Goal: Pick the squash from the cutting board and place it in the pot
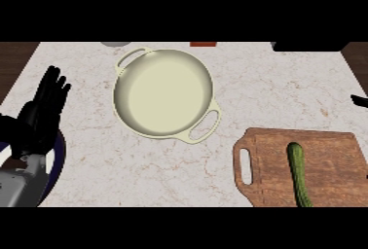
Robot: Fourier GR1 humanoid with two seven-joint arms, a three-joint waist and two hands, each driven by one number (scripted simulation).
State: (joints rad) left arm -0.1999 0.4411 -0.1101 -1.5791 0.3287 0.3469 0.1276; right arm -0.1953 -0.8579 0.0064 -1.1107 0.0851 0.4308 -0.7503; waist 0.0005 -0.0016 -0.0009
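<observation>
The left hand (39, 114) shows to the left of the pot (164, 92), well apart from it, resting open with its black fingers (52, 85) straight, close together and pointing up; they hold nothing and touch nothing that can be seen. Its grey forearm (16, 185) comes in below it, lower left of the pot. The right hand (358, 100) shows only as a small black tip far to the right of the pot, at the view's edge, and whether it is open or closed cannot be told. The pot is a shallow, smooth, cream-coloured oval with a loop handle at its upper left and another at its lower right, and its inside is bare. The squash (297, 172) lies on the cutting board (330, 165), lower right of the pot and apart from it: a long, thin, dark green vegetable, lying lengthwise. The board is brown wood with visible grain, rounded corners and a slot handle on the side nearer the pot. Everything sits on a pale tabletop (273, 87) with faint marble-like veins. Lower left of the pot, a dark blue curved rim (60, 155) shows beside the forearm, mostly hidden. Beyond the pot, cut off at the top, are a grey round thing (114, 44), a red-orange thing (203, 44) and a black thing (309, 46).
</observation>
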